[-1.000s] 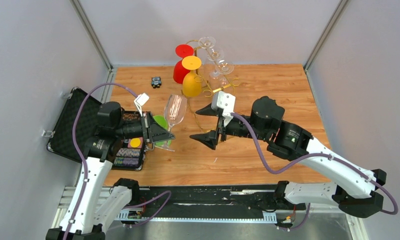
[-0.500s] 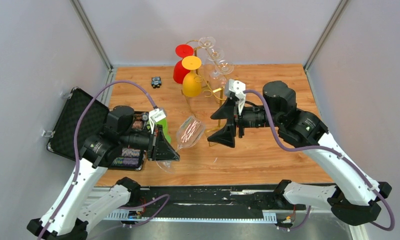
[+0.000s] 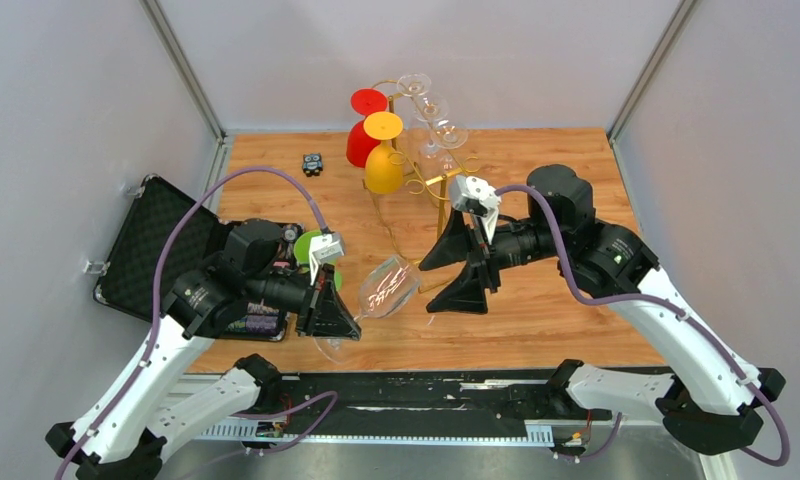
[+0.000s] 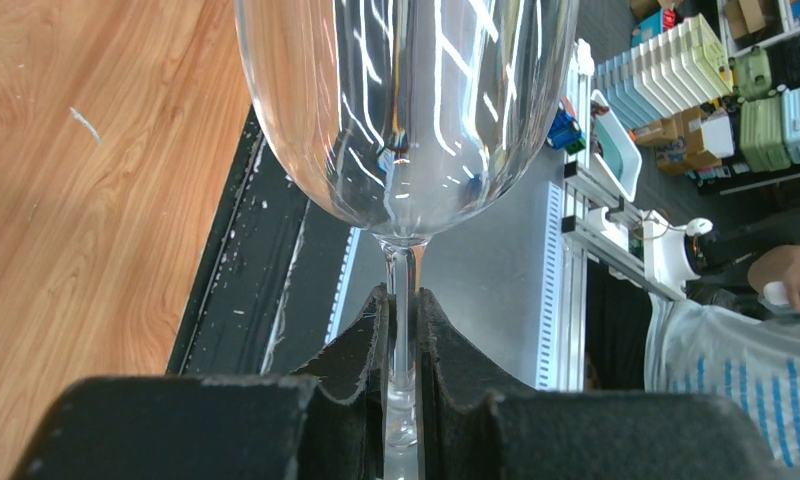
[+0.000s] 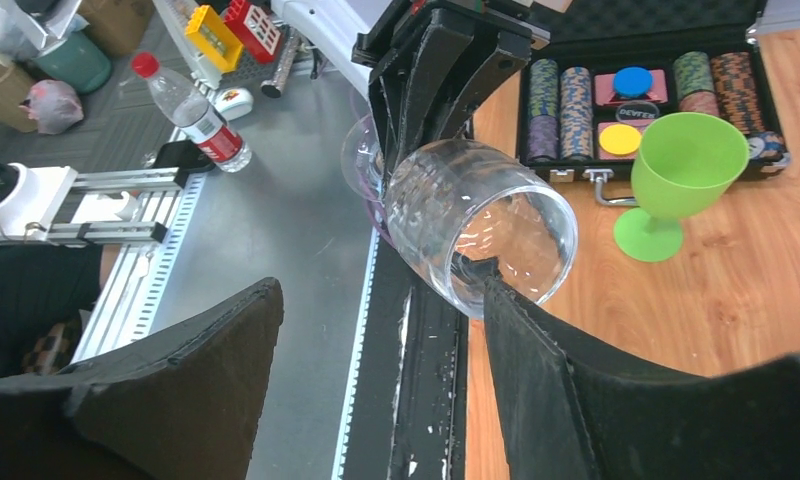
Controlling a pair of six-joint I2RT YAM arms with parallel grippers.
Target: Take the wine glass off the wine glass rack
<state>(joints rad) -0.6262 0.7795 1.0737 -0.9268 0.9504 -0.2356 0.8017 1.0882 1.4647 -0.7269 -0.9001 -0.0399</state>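
A clear wine glass (image 3: pixel 384 288) hangs tilted above the table, bowl toward the right. My left gripper (image 3: pixel 338 318) is shut on its stem; in the left wrist view the stem runs between the pads of the gripper (image 4: pixel 403 300) below the bowl (image 4: pixel 406 100). My right gripper (image 3: pixel 428 287) stands open at the bowl's mouth. In the right wrist view one fingertip (image 5: pixel 488 290) overlaps the rim of the glass (image 5: pixel 476 225); the other is well apart. The gold wine glass rack (image 3: pixel 416 170) stands at the back with red, yellow and clear glasses on it.
A green goblet (image 3: pixel 316 245) stands just behind the left gripper, beside an open black case of poker chips (image 3: pixel 146 240) at the table's left edge. A small black toy (image 3: pixel 313 163) lies at the back left. Grey walls close in on both sides.
The left gripper has carried the glass toward the near edge and tipped it from upright to lying rightward. The right gripper has swung round and closed in on the bowl's mouth.
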